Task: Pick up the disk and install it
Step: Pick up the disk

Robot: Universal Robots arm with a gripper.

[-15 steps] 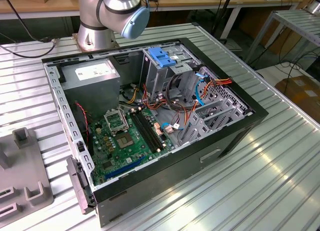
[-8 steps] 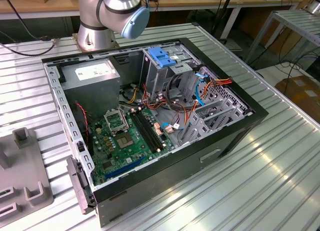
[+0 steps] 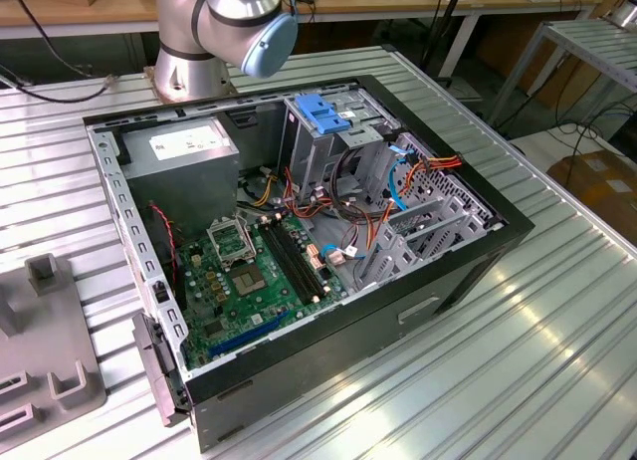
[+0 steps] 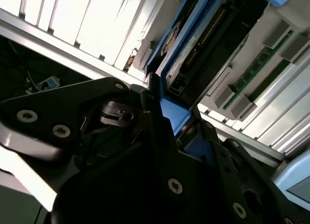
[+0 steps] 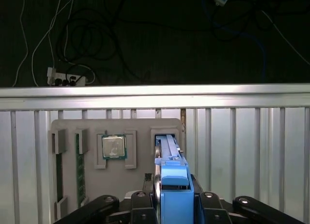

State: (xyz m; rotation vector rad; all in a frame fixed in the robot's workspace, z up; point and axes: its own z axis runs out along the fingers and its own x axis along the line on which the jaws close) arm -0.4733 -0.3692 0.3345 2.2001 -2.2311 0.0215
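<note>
The disk (image 5: pixel 173 171) stands on edge in a slot of a grey holder tray (image 5: pixel 140 128); its light-blue bracket faces the first wrist camera. In the second wrist view the disk (image 4: pixel 203 37) shows its dark edge with a connector row and the blue bracket. My gripper (image 5: pixel 174 207) straddles it, and a black finger (image 5: pixel 143 200) sits close against each side of the bracket. My gripper (image 4: pixel 177 124) looks shut on the disk, which still sits in the tray slot.
The tray also holds a processor chip (image 5: pixel 114 147) and memory sticks (image 5: pixel 80 171). Beyond the table's edge rail (image 5: pixel 155 95) lie floor cables. In the exterior view an open computer case (image 3: pixel 468 271) holds a motherboard (image 3: pixel 249 271) and a drive cage with a blue handle (image 3: pixel 323 112).
</note>
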